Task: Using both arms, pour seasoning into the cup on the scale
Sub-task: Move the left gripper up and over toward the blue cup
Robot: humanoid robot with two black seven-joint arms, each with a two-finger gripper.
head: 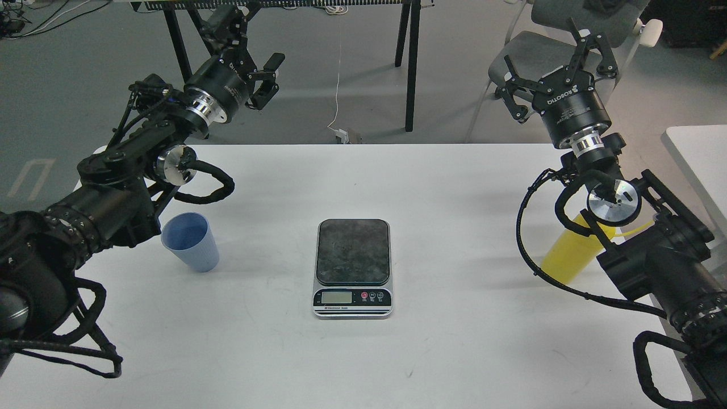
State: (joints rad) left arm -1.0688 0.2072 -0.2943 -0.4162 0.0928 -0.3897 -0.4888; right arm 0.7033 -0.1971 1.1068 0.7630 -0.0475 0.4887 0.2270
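Note:
The scale (pixel 352 267) sits at the middle of the white table (pixel 443 227), its dark plate bare. A light blue cup (pixel 191 241) stands upright on the table's left side, beside my left forearm. The yellow seasoning bottle (pixel 571 254) stands at the right, partly hidden behind my right arm; its cap does not show. My left gripper (pixel 271 74) is raised above the table's far left edge, open and holding nothing. Over the far right edge, my right gripper (pixel 554 57) is also raised, fingers spread open and empty. Both grippers are well away from the cup, bottle and scale.
Beyond the table are black trestle legs (pixel 410 62) and a grey chair (pixel 545 45). A second white table (pixel 701 153) edges in at the right. A white cable (pixel 339 85) hangs down behind the table's far edge.

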